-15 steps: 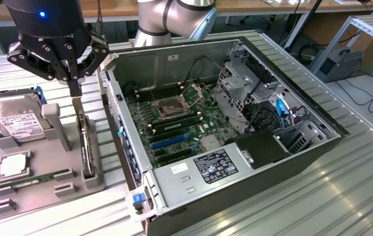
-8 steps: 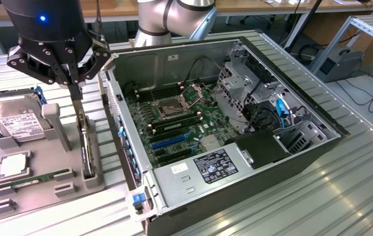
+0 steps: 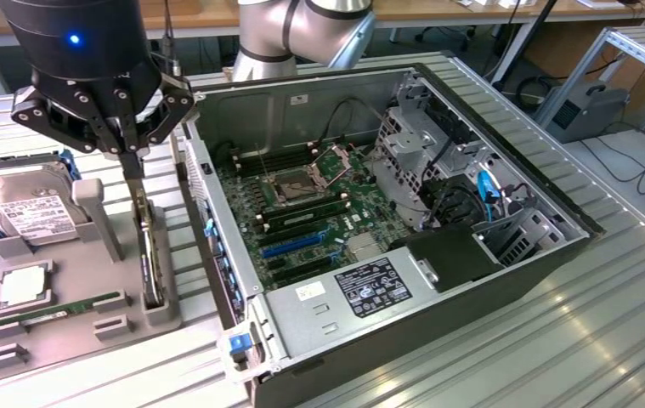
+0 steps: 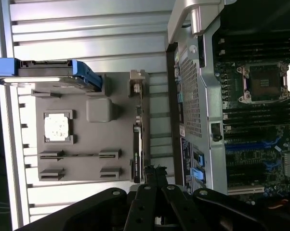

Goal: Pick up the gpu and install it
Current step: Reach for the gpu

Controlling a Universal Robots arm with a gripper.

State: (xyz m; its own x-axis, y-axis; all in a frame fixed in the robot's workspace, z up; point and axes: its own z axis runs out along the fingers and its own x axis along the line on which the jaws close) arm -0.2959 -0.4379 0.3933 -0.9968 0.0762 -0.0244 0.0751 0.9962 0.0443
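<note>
The gpu stands on its long edge in a slot of the grey parts holder, at the exterior view's left beside the open computer case. It is a thin dark card with a silver bracket at its far end. My gripper hangs high above about the middle of the card, fingers shut together and pointing down, with nothing between them. In the wrist view the gpu appears edge-on, and the closed gripper sits just beside its near end. The motherboard's blue expansion slots lie bare inside the case.
On the holder also rest a hard drive, a CPU and a RAM stick. The case wall rises right next to the gpu. A drive cage and power supply crowd the case interior.
</note>
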